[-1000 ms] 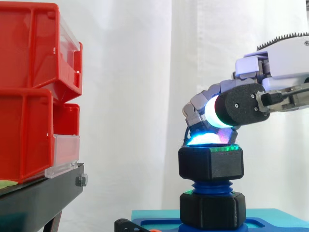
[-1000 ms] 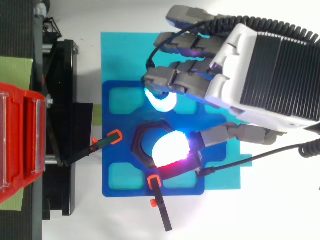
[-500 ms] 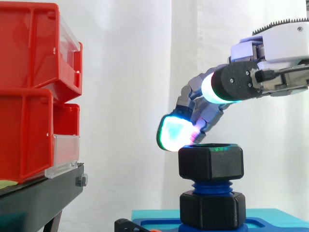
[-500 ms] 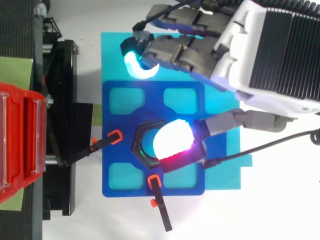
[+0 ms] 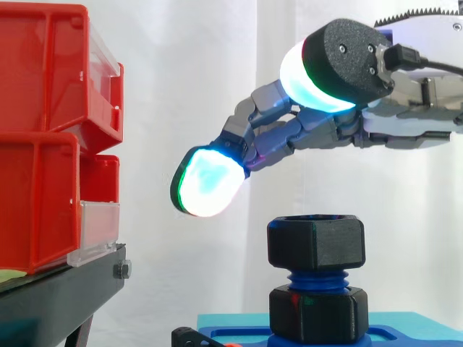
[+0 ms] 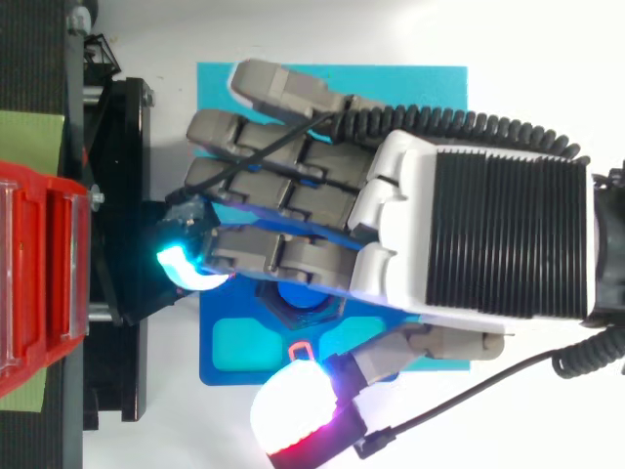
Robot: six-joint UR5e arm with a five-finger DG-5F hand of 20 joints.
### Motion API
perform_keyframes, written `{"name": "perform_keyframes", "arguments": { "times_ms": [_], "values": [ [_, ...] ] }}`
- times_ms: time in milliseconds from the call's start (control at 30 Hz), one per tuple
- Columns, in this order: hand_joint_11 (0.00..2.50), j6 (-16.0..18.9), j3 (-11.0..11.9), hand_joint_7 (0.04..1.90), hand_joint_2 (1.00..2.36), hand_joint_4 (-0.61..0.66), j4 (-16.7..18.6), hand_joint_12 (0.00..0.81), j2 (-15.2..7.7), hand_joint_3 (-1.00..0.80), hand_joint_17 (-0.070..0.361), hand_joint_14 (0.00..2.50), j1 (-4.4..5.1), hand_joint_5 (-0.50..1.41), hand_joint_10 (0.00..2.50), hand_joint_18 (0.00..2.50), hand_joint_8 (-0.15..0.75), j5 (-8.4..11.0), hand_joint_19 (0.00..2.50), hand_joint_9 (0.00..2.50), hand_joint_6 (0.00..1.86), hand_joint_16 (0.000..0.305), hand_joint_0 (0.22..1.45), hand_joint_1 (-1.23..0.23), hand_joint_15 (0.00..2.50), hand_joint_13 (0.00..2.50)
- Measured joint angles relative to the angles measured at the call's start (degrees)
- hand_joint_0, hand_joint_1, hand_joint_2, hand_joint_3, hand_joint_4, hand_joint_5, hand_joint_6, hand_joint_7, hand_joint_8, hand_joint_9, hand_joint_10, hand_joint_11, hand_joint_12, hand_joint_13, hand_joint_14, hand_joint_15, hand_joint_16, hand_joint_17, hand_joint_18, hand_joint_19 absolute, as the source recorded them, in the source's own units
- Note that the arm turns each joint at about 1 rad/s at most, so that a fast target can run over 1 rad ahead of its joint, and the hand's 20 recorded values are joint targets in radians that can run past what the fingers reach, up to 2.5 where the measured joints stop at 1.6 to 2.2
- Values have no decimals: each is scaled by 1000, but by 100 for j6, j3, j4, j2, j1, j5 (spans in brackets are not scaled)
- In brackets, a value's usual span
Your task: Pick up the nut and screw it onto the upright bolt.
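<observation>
A black hex nut (image 5: 316, 242) sits on top of the upright blue bolt (image 5: 315, 278), with a second black hex piece (image 5: 318, 313) lower down at the bolt's foot. My hand (image 5: 289, 137) hovers above the nut and is apart from it, open, with its fingers stretched out level toward the left. A glowing fingertip (image 5: 207, 181) hangs left of and above the nut. In the top view the hand (image 6: 488, 234) covers most of the bolt. Only the bolt's blue top (image 6: 298, 298) and a sliver of the nut (image 6: 271, 307) peek out beneath the fingers. The thumb (image 6: 293, 425) points left and slightly toward the view's bottom edge.
Stacked red bins (image 5: 51, 137) stand on a black stand (image 5: 58, 296) at the left. The bolt rises from a blue fixture plate (image 6: 229, 357) lying on a cyan mat (image 6: 220, 83). An orange-tipped clamp (image 6: 301, 351) rests on the plate's edge.
The hand has let go of the nut's top, risen, and straightened its fingers. Seen from above, it has swung across the bolt toward the bins, with the thumb off to the plate's edge.
</observation>
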Motion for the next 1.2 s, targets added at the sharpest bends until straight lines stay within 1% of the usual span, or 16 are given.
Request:
{"name": "perform_keyframes", "arguments": {
  "times_ms": [133, 267, 400, 600, 767, 933, 1200],
  "values": [
    [0, 62, 1, 677, 1000, 152, -35, 340, -14, -500, 125, 0, 11, -176, 0, 0, 216, 3, 0, 368, 502, 55, 478, -20, 0, 87],
    [0, 75, -1, 809, 1000, 181, -166, 344, -15, -500, 125, 0, 7, -159, 0, 0, 228, 3, 0, 381, 503, 56, 479, -21, 0, 102],
    [0, 74, 0, 883, 1000, 198, -241, 345, -15, -500, 124, 0, -1, -149, 0, 0, 237, -8, 0, 402, 503, 55, 482, -24, 0, 118],
    [0, -115, 1, 944, 1000, 210, -363, 341, -13, -500, 120, 0, 9, -138, 0, 0, 245, -25, 0, 428, 504, 53, 489, -35, 0, 145],
    [0, -194, 2, 996, 1000, 213, -471, 340, -11, -500, 115, 0, -32, -130, 0, 0, 250, -44, 0, 447, 504, 51, 494, -46, 0, 159],
    [0, -202, 1, 1074, 1000, 210, -493, 336, -11, -500, 111, 0, -71, -118, 0, 0, 251, -47, 0, 453, 504, 49, 496, -58, 0, 171],
    [0, -212, 0, 1279, 1000, 204, -556, 329, -11, -500, 106, 0, -171, -81, 0, 0, 258, -54, 0, 512, 503, 47, 499, -102, 0, 217]
  ]
}}
